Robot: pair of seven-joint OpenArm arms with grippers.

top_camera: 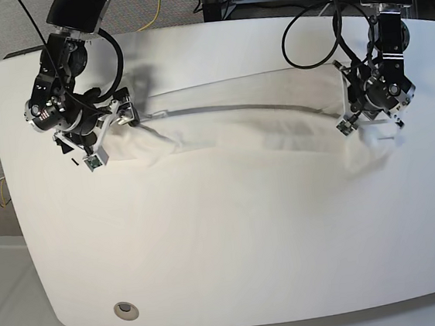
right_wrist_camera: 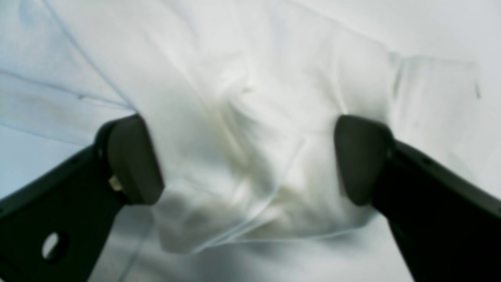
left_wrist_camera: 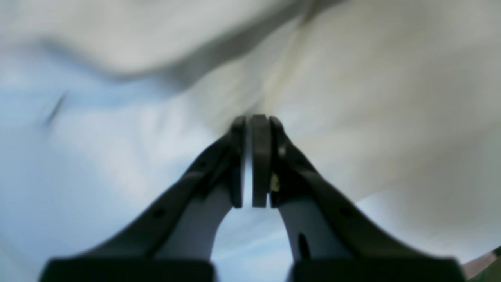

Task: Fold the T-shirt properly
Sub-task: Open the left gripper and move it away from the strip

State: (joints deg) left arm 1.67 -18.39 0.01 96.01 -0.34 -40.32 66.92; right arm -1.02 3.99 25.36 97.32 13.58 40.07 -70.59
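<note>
We see a glossy white worktop (top_camera: 213, 265) with rounded corners, two small round holes (top_camera: 125, 308) near its front edge, black cables (top_camera: 309, 33) and a yellow cable (top_camera: 156, 10) behind.

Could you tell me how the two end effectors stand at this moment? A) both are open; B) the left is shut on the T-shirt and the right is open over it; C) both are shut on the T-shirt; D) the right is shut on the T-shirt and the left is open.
B: the left end effector pinches the T-shirt, while the right end effector stands wide open with cloth between its pads.
</note>
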